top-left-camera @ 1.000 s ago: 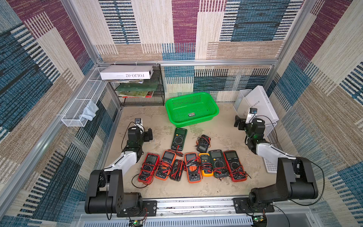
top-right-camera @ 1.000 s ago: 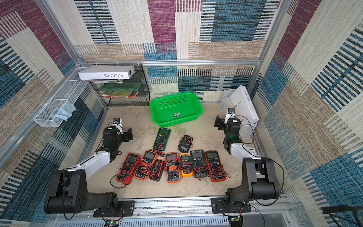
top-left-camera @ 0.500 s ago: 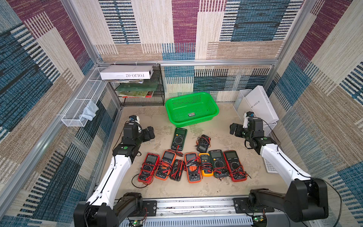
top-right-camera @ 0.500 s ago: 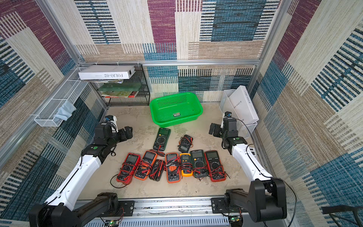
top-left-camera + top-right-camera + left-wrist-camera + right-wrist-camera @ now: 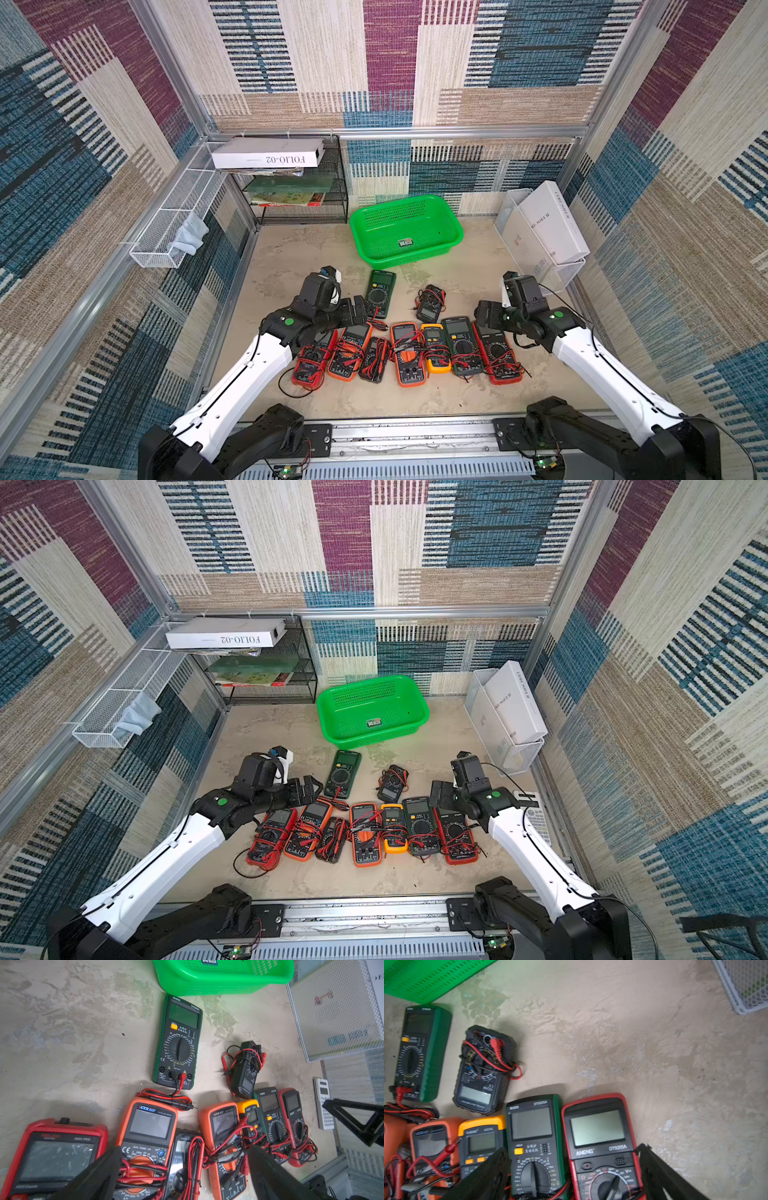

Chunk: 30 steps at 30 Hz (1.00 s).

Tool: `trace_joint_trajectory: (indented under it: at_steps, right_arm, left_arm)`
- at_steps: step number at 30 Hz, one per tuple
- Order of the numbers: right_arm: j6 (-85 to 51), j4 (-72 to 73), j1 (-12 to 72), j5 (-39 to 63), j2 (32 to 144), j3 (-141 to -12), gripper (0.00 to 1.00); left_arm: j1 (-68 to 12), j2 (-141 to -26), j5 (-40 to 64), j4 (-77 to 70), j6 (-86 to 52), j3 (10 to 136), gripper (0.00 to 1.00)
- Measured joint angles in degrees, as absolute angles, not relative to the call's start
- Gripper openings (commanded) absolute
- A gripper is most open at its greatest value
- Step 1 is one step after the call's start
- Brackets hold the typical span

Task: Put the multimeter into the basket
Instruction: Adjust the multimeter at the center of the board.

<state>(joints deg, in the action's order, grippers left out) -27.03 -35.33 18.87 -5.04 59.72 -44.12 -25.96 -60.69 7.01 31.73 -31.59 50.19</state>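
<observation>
step in hand: the reach before a first pick, by my reading; both arms are hovering low over the meters and nothing is being carried.
basket (image 5: 415, 224): sitting at the back of the surface (image 5: 291, 257), holding no meter; only its small label (image 5: 405, 242) is showing inside.
left pincer (image 5: 185, 1167): its jaws are standing spread wide and gripping nothing; in its wrist view they are framing the orange multimeter (image 5: 148, 1126) and the slim black meter (image 5: 179, 1148) beside it.
right pincer (image 5: 571, 1169): likewise gaping wide and empty, hanging over the green-edged meter (image 5: 532, 1124) and the red multimeter (image 5: 598, 1128) at the right end.
multimeters: seven are lying side by side in a row (image 5: 409, 353) near the front, leads (image 5: 226, 1142) tangling across them; a dark green multimeter (image 5: 380, 289) is lying alone between the row and the basket, with a small black meter (image 5: 430, 303) sitting near it.
next move: one pincer is needing to settle on a single meter, straddle its narrower width and close on the body, not the wires. The dark green one is looking easiest, lying apart from its neighbours, though its plugged probe wires (image 5: 166, 1098) are trailing toward the row and may drag.
after that: lifting clear and carrying it back to the basket.
</observation>
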Motion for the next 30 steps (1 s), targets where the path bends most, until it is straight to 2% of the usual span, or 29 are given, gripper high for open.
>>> trace_joint_trajectory:
  at_steps: [12,30]
  right_arm:
    - [-39.4,-40.9,21.7,-9.2,59.2,-37.3,0.99]
    - [-42.0,-38.2,22.6,-10.0,63.6,-34.0,1.0]
  left_arm:
    - [-29.9,-63.3,5.8,31.4,-32.6,51.7,0.99]
    - [-30.7,-68.1,8.3,28.3,-32.6,52.1,0.99]
